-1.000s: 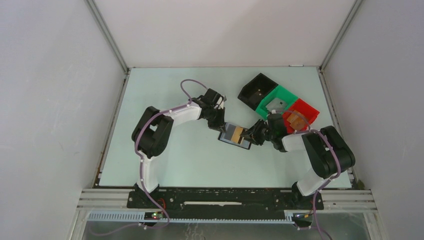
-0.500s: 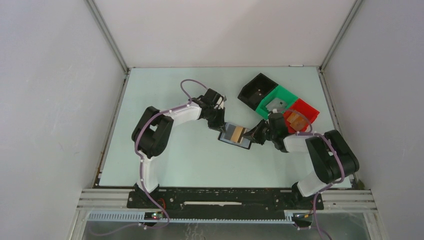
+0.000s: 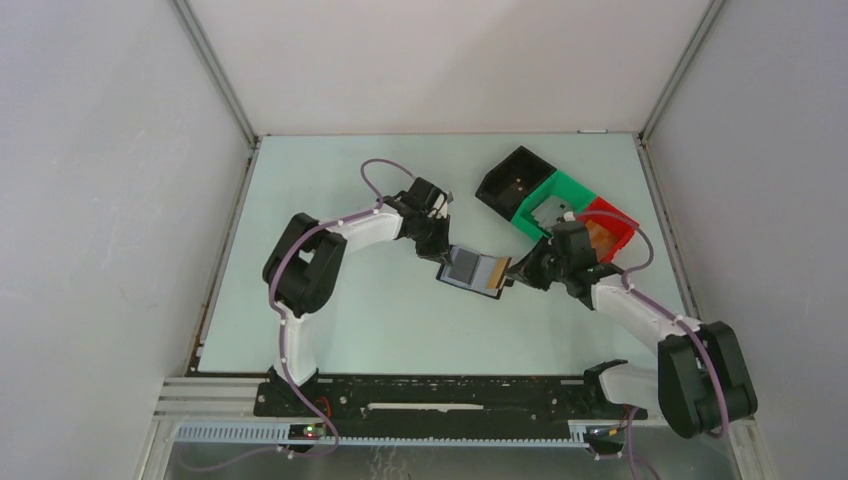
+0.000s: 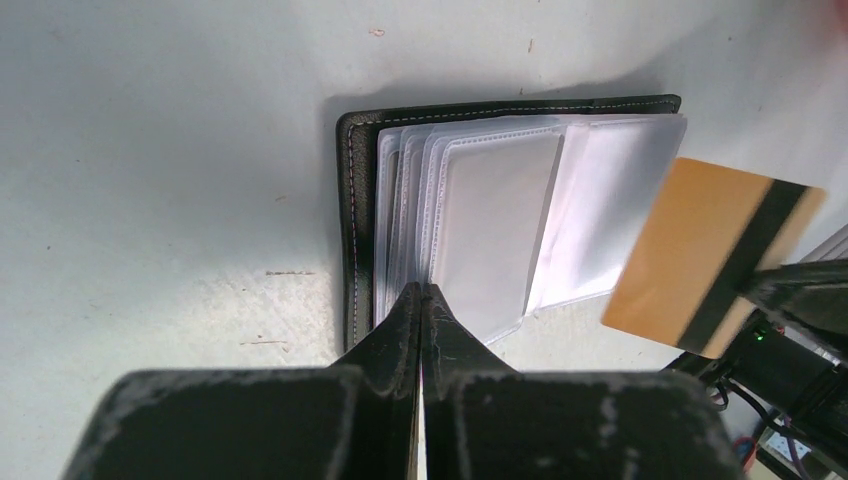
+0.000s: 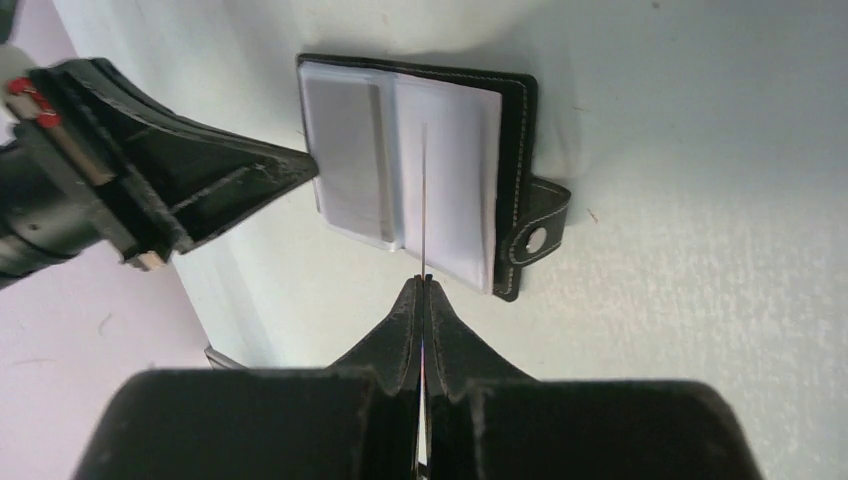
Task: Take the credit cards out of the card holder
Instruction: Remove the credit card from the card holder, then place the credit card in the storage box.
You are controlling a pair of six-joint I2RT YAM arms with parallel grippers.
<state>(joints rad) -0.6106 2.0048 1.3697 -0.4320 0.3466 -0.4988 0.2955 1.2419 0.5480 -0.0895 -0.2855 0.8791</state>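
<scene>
Currently we find right fingers (image 5: 395,335) pinching an orange card (image 4: 715,255), clear of the holder (image 5: 515,150) ahead; left fingers (image 4: 395,335), closed, touch its edge. Other sleeves (image 4: 490,230) seem uncleared.

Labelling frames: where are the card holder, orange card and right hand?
card holder (image 4: 495,225), left wrist view, clear sleeve
orange card (image 4: 690,250), left wrist view, face
right hand (image 5: 424,285), right wrist view, between fingertips

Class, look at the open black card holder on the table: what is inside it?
Fanned clear sleeves fill the card holder, the top one pale grey. Whatever the lower sleeves hold is covered. The orange card is outside, pinched in the right tool.
</scene>
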